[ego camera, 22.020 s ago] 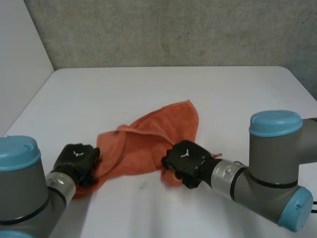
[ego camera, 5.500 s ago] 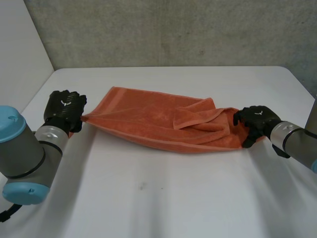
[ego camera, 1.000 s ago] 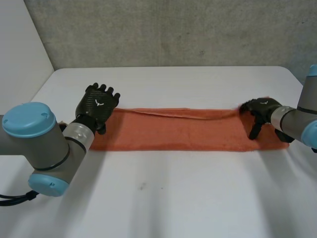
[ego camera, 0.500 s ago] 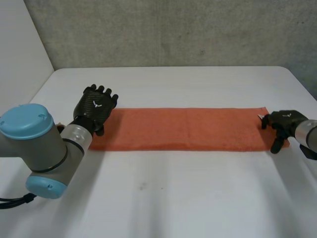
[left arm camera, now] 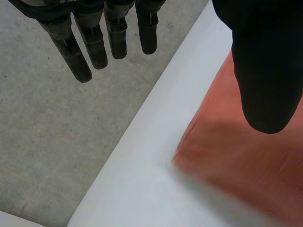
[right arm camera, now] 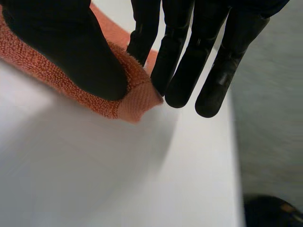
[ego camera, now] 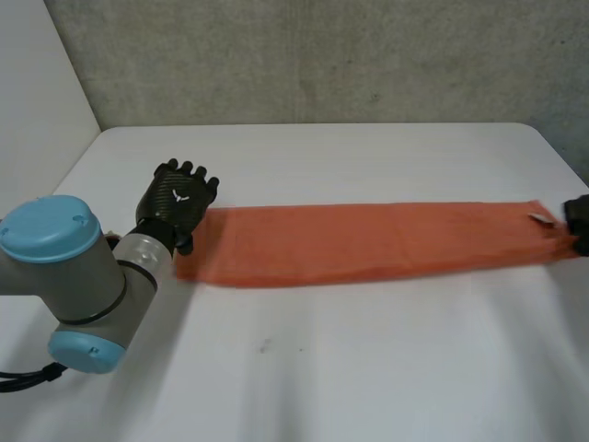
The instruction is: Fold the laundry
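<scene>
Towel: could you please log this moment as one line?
towel: flat strip on table | left hand: open, at left end | right hand: pinching right corner

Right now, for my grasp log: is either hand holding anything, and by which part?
The right hand pinches the towel by a corner of its end. The left hand is open, holding nothing.

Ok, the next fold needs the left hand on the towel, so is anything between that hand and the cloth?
Nothing visible does. The left hand is open directly over the left end of the towel, which lies flat on the table; the right hand pinches its far end.
</scene>
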You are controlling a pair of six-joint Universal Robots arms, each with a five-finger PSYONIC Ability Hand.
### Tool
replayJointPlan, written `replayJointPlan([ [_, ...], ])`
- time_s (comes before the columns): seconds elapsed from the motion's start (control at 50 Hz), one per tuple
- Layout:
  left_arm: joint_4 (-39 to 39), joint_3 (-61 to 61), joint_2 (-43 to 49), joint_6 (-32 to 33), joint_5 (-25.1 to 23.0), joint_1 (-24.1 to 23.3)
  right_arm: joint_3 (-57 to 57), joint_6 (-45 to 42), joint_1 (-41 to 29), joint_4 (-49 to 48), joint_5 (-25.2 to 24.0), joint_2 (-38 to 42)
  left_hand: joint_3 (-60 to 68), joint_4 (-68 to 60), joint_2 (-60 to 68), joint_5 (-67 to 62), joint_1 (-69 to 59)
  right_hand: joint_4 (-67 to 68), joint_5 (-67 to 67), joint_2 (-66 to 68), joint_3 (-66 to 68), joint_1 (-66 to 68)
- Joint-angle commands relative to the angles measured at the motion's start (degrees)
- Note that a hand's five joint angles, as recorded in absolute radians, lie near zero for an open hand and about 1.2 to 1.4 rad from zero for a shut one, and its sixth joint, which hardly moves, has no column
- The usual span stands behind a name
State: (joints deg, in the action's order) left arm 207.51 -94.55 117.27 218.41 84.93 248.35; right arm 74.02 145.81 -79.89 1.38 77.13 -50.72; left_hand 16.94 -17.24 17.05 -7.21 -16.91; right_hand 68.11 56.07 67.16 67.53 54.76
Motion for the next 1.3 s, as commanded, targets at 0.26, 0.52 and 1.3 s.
replayJointPlan([
  [0.26,0.0,-0.1,-0.7,0.0,0.1,-0.1,-10.0,-8.5,-8.2,-0.2,6.8,-4.2,2.4,-2.1,2.3,-2.1,-2.4,11.9,13.9,12.8,12.5,25.2],
  [0.52,0.0,-0.8,-2.1,-3.2,0.1,0.6,-13.9,-9.2,-43.3,-8.8,-3.6,4.3,2.2,-1.9,2.1,-1.9,-2.2,11.9,13.9,12.8,12.5,25.2],
  [1.3,-1.9,7.6,0.8,-18.2,-0.2,-11.0,13.6,6.9,-23.3,-8.8,2.5,-4.8,2.0,-1.7,1.9,-1.7,-2.0,10.0,12.0,10.9,10.5,23.3],
])
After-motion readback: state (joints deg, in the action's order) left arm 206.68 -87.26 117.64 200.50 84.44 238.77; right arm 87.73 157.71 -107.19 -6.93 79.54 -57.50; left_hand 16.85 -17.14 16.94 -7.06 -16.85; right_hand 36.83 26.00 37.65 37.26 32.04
